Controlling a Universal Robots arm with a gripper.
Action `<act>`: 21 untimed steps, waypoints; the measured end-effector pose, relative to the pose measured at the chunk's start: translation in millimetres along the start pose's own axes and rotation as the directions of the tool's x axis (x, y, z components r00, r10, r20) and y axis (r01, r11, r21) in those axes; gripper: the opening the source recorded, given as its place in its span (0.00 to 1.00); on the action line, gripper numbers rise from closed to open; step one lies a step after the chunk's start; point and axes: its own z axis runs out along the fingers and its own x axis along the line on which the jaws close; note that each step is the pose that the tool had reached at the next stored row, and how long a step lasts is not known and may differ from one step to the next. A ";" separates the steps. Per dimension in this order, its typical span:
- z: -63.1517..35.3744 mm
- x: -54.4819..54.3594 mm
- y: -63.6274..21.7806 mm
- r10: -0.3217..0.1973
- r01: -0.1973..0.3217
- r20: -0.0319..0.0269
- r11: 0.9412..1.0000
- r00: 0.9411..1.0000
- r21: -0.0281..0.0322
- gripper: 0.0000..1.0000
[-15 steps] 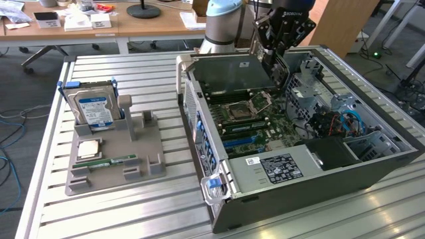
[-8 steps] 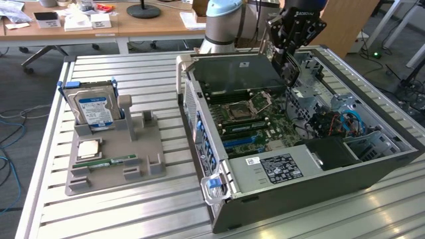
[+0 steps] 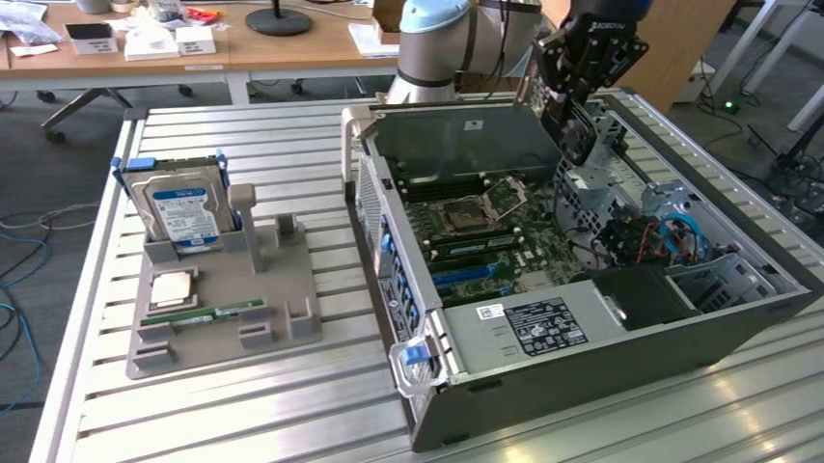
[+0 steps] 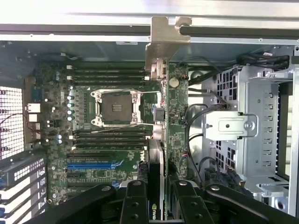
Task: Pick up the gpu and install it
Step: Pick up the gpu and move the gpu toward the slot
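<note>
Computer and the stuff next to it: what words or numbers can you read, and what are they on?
Little text reads clearly.
hard drive: blue label, print too blurred to read.
power supply: black and white stickers, print too small to read.
gpu: small green-and-white logo, reads "nvidia".

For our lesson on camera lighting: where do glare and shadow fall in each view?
Exterior view: glare streaks the slatted table; the computer case interior lies shaded. Wrist view: the table beyond the case washes out white, the gpu bracket shines, and the pincer holding it stays dark.
</note>
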 end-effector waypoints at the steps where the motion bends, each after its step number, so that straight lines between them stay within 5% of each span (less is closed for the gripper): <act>1: 0.0 -0.1 0.2 0.000 0.000 0.000 1.000 1.000 0.000 0.26; 12: 0.5 -14.4 0.9 0.000 0.000 0.000 1.000 1.000 0.000 0.26; 21: 0.4 -15.2 -1.1 0.000 0.000 0.000 1.000 1.000 0.000 0.26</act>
